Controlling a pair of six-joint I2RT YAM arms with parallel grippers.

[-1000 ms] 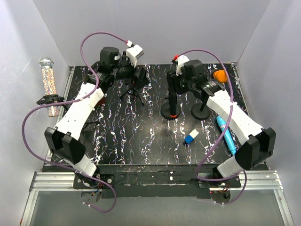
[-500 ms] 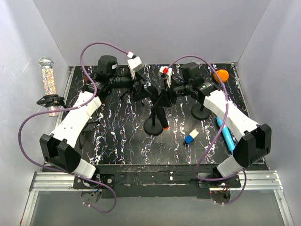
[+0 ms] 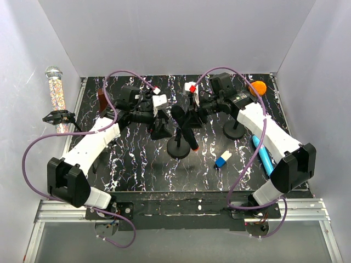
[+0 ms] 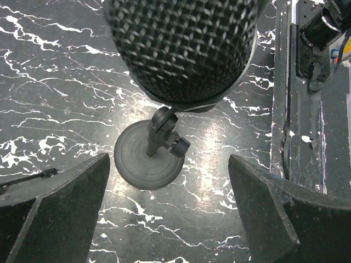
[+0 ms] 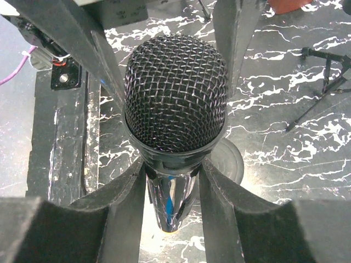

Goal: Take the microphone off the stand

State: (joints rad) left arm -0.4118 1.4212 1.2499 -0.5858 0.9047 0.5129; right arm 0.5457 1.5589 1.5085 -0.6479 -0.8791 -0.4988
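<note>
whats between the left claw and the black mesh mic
Nothing: the left wrist view shows only marbled black tabletop and the round black stand base with its clamp between the open left claw and the black mesh-headed microphone.

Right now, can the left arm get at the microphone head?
Probably yes. The left gripper is open and is beside the microphone head, with nothing between. The right gripper clamps the handle just below, which leaves the head free.
</note>
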